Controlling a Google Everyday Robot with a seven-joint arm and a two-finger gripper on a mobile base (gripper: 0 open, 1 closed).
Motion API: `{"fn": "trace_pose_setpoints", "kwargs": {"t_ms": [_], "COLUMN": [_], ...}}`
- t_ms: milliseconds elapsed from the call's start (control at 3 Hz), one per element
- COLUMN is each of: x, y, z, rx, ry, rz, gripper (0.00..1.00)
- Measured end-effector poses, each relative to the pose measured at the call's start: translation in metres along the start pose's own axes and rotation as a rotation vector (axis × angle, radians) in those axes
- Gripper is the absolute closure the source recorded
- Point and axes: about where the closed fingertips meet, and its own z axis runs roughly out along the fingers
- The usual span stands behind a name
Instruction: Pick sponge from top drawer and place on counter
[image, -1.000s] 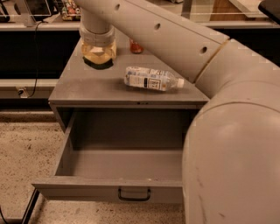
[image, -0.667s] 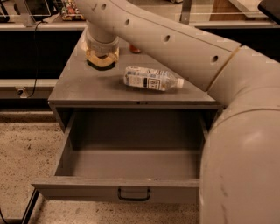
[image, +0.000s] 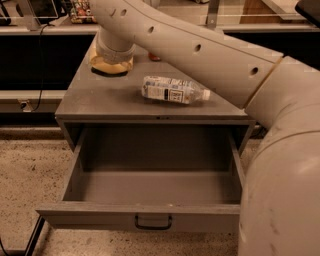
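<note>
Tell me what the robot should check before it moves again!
1. Sponge out of the top drawer: ok, the open drawer looks empty.
2. Sponge on the counter: ok, it seems to sit at the back left, dark side down.
3. Gripper let go of the sponge: cannot tell, it sits right on top of it.
4. Water bottle out of the way: ok, it lies on its side to the right, apart from the gripper.
5. Room to lift straight up: ok, nothing shows above the gripper's spot.
</note>
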Motion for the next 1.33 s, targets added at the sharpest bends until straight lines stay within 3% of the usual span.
{"fn": "trace_pose_setpoints", "kwargs": {"t_ms": [333,1333], "x": [-0.001,0.009], "y": [0.0,0.012], "z": [0.001,-0.009], "rx": [-0.001,-0.047], "ry": [-0.002,-0.019], "rz": [-0.001,-0.014], "gripper": [0.0,0.0]}}
